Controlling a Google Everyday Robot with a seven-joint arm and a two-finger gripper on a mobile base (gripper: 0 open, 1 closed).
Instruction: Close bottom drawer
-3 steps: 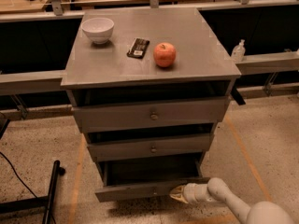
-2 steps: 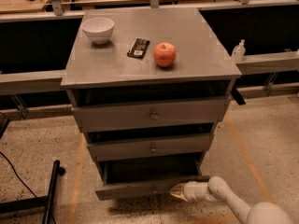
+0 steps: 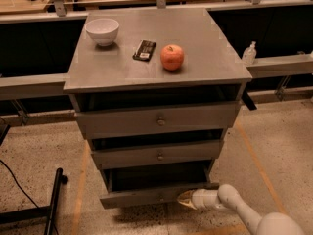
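The bottom drawer [image 3: 142, 197] of the grey cabinet [image 3: 156, 72] is pulled out, its grey front low near the floor and its shallow tray showing dark above it. My gripper [image 3: 185, 199] comes in from the lower right on a white arm [image 3: 234, 207]. Its tip rests against the right part of the drawer's front. The middle drawer [image 3: 159, 155] and the top drawer [image 3: 157, 121] sit above, each slightly out.
On the cabinet top stand a white bowl [image 3: 102, 31], a dark snack bar [image 3: 145, 50] and a red apple [image 3: 172, 57]. A black stand [image 3: 51, 204] lies on the floor at the left. A small bottle [image 3: 249, 53] stands on the rail at the right.
The gripper has stayed pressed at the bottom drawer's front. The drawer looks slightly less far out than before.
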